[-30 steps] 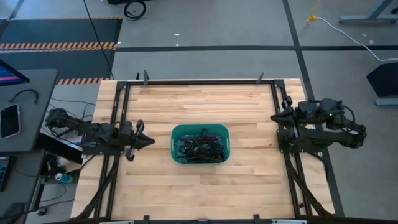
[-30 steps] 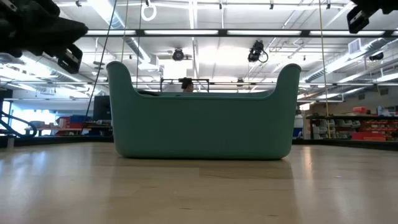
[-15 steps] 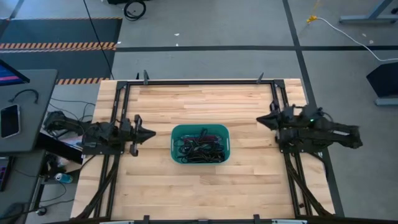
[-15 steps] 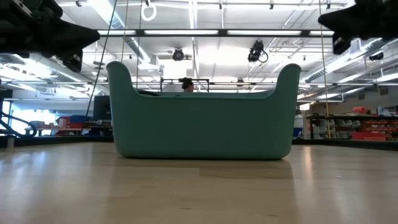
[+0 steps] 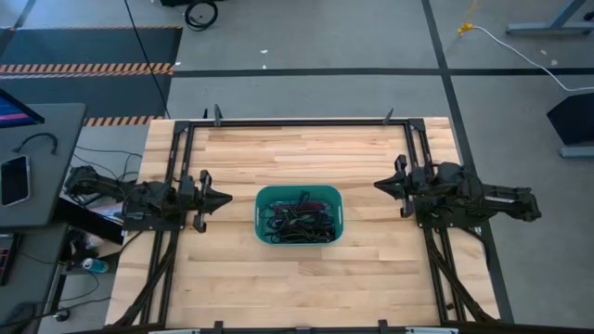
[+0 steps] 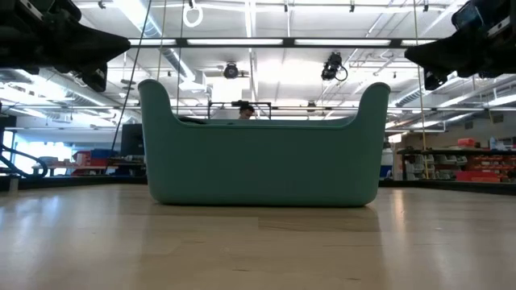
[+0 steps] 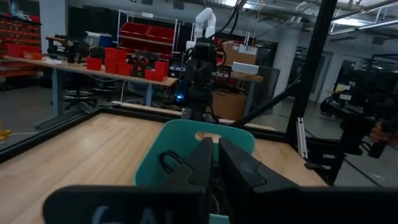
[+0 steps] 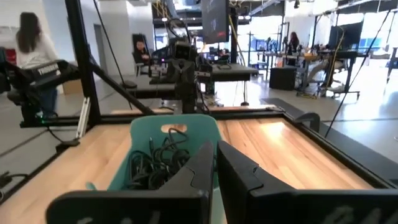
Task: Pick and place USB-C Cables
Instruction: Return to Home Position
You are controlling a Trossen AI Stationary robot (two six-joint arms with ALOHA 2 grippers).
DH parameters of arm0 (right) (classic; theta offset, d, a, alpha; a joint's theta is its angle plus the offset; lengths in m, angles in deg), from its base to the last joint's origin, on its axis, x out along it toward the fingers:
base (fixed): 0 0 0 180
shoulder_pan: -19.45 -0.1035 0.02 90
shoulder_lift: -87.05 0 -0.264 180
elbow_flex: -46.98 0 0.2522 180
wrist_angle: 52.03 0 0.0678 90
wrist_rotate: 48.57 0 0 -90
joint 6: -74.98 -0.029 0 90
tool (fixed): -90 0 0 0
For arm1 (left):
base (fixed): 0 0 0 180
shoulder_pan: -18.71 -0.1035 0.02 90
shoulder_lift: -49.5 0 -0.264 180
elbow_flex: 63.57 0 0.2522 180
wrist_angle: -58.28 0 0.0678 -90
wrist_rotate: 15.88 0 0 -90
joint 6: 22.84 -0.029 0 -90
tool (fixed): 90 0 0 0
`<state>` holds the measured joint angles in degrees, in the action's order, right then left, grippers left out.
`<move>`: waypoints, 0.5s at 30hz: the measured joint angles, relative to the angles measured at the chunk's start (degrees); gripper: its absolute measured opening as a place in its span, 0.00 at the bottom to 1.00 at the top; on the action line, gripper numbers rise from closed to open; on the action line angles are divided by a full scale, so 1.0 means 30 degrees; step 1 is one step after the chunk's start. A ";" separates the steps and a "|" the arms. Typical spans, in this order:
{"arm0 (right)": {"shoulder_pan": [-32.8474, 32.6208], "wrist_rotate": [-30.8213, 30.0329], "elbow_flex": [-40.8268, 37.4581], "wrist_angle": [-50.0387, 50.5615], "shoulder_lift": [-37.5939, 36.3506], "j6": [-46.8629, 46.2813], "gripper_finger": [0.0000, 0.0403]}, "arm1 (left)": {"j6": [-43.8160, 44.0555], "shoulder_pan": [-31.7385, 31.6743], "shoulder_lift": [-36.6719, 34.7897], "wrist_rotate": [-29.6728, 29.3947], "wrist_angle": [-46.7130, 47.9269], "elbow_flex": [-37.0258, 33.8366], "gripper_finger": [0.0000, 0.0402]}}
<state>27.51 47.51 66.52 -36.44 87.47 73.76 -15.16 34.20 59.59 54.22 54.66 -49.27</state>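
USB-C cables [image 5: 297, 221] - a mostly black tangle - all lie inside the teal bin [image 5: 260, 215], mid-bench [image 5: 278, 278], between the two arms. The right wrist view shows the heap [image 8: 155, 163] below the bin's rim.

Left gripper [image 5: 225, 199] hangs off the bin's left side, apart from it and pointing at it. Its fingers [image 7: 202, 163] are together, with only a slit between them.

Right gripper [image 5: 379, 186] is off the bin's right side, also aimed at the bin - fingers [image 8: 231, 168] together too, clamped on nothing.

In the low view both grippers sit higher than the bin's raised ends [image 6: 157, 97], clear of the bench. A person [image 8: 34, 56] stands in the room behind.
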 joint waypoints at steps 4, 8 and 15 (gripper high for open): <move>-0.0002 0.0007 -0.0009 0.0770 0.0000 -0.0053 0.06 | -0.0364 0.0000 0.0000 0.0000 0.0012 -0.0007 0.08; -0.0017 0.0036 -0.0496 0.0707 -0.0007 -0.0085 0.07 | -0.0450 0.0000 0.0000 0.0000 0.0012 -0.0007 0.08; -0.0032 0.0321 -0.1792 -0.1448 -0.0022 -0.0252 0.07 | -0.0509 0.0000 0.0000 0.0000 0.0091 -0.0007 0.07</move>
<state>27.42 48.48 61.14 -40.78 87.41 73.00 -16.69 34.20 59.59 54.22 54.93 -49.29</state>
